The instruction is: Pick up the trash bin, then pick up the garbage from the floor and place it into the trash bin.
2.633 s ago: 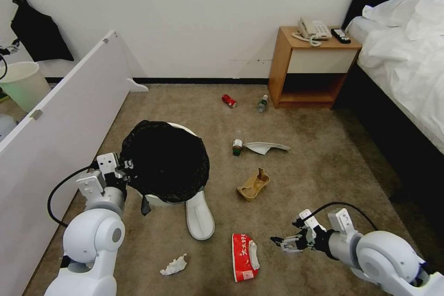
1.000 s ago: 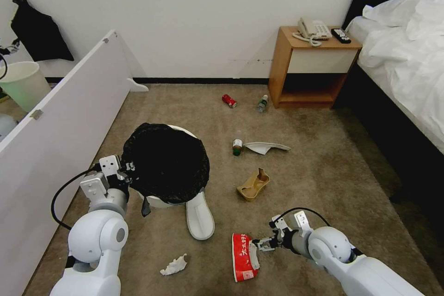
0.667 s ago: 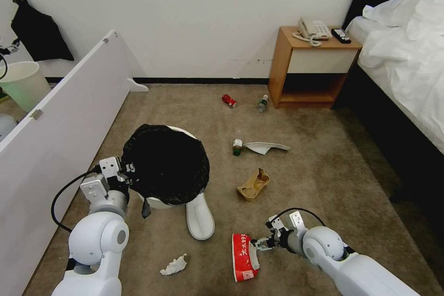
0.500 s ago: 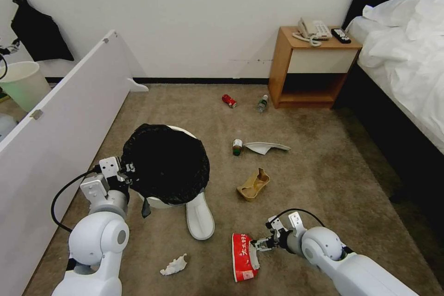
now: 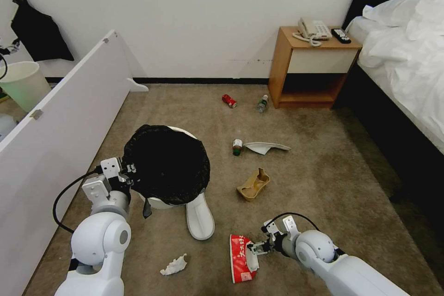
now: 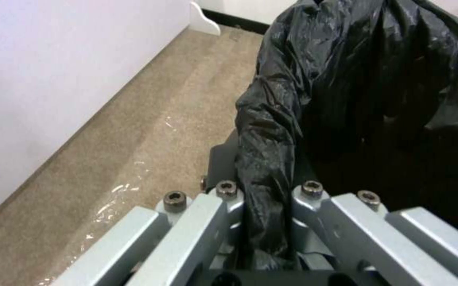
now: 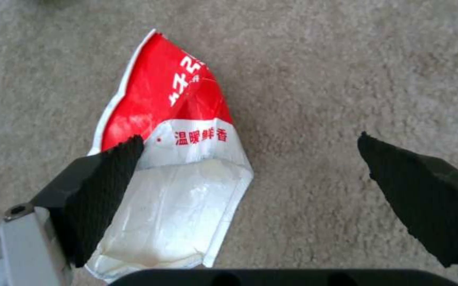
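Head view: a carpeted bedroom floor, with a white panel along its left edge and a wooden nightstand [image 5: 311,67] at the far wall; the trash bin [image 5: 167,165], white and lined with a black bag, stands on the carpet near the left edge; the left gripper [image 5: 125,171] is at the bin's near-left rim, clamped on the bag; the right gripper [image 5: 255,248] is low over the carpet near the front edge, right beside the red snack packet [image 5: 242,258], which lies just to its left with its long axis running toward and away from the robot; the right arm is by far the nearer one to it; a white slipper [image 5: 200,216] lies against the bin's near side, a crumpled tissue [image 5: 174,265] sits further left, and a brown pulp cup tray [image 5: 253,185], a small bottle [image 5: 237,146] and a red can [image 5: 229,101] lie farther off.

Left wrist view: the left gripper's metal fingers [image 6: 314,206] are closed on a fold of the crinkled black bag [image 6: 271,159] at the bin's rim.

Right wrist view: the right gripper's jaws are spread wide, not gripping; the packet's white open end lies against one black pad [image 7: 107,186], while the other pad is well apart over bare carpet; judging from this, the packet sits off-centre in the gap, and the gripper needs to shift toward it before closing.
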